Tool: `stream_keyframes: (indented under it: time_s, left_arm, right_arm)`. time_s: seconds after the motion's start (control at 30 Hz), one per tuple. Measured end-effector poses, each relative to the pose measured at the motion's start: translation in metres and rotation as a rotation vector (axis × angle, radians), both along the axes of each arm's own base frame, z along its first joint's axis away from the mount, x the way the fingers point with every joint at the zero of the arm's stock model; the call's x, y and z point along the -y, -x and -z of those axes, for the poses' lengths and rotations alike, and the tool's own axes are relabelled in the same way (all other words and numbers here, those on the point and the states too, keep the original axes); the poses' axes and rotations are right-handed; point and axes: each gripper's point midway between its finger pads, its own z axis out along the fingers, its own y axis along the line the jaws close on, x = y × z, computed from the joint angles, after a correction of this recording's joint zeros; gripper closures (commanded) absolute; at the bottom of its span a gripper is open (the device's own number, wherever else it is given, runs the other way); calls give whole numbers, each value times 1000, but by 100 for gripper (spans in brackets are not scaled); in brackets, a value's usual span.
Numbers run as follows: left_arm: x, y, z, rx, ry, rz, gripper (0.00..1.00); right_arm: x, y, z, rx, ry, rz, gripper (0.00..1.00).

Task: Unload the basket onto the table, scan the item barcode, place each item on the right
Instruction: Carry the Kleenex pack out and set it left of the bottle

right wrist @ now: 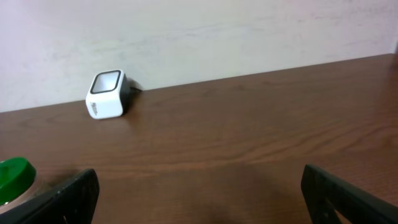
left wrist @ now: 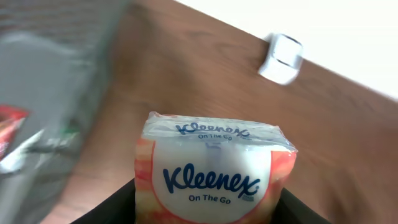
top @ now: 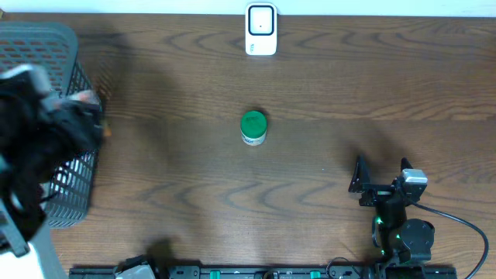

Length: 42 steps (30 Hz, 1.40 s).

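Two arms: left arm over basket, jaws pinching Kleenex pack; right arm low, jaws spread.

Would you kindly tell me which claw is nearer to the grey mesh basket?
Left. The left claw is at the rim of the basket, holding a Kleenex pack. The right claw sits open far across the table, near its front edge.
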Motion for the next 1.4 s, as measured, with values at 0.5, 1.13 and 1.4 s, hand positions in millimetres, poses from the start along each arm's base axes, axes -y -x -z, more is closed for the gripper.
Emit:
stream_keyframes:
  time_s: [0.5,1.13,1.4]
  left_arm:
    - [147,-41,158,-285,-107,380,46]
    - [167,-109,347,-530,-222,98,45]
    - [164,-110,374,-574,-235,61,14]
  right_arm:
    - [0,0,0,0,0,0,1]
    - [0,0,0,0,0,0,1]
    - [0,0,0,0,0,0,1]
